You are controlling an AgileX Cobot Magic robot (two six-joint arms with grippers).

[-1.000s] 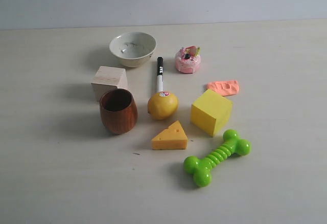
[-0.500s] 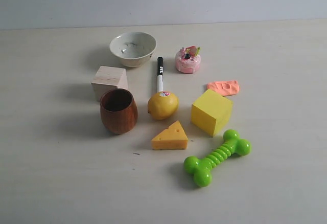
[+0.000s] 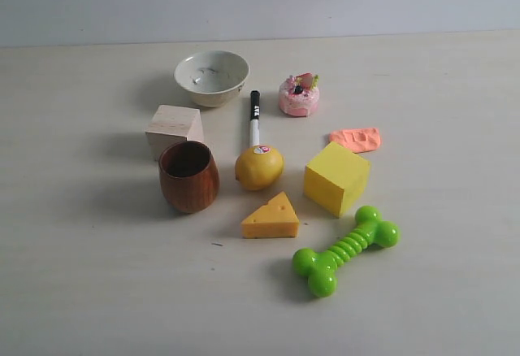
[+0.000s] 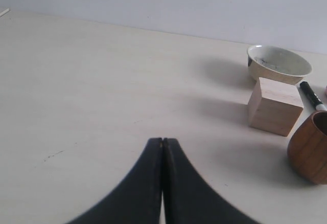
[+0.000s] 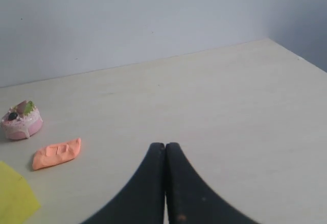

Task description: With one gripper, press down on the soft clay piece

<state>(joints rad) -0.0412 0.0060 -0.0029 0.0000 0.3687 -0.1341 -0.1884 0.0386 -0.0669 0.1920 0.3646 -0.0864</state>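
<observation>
Exterior view: the soft clay piece (image 3: 355,138) lies flat on the table (image 3: 455,234), right of centre, just beyond the yellow cube (image 3: 335,178) and to the near right of the pink cake toy (image 3: 298,95); neither arm shows. Thin and yielding by its look, it wants a straight push on its flat top, not a grasp. The cube crowds its near side.

Left wrist view: the left gripper (image 4: 162,141), jaws together, faces the wooden block (image 4: 274,106) and bowl (image 4: 278,64); no clay shows here.

Right wrist view: the right gripper (image 5: 165,144), jaws also together, sees the clay with bare table between.
</observation>
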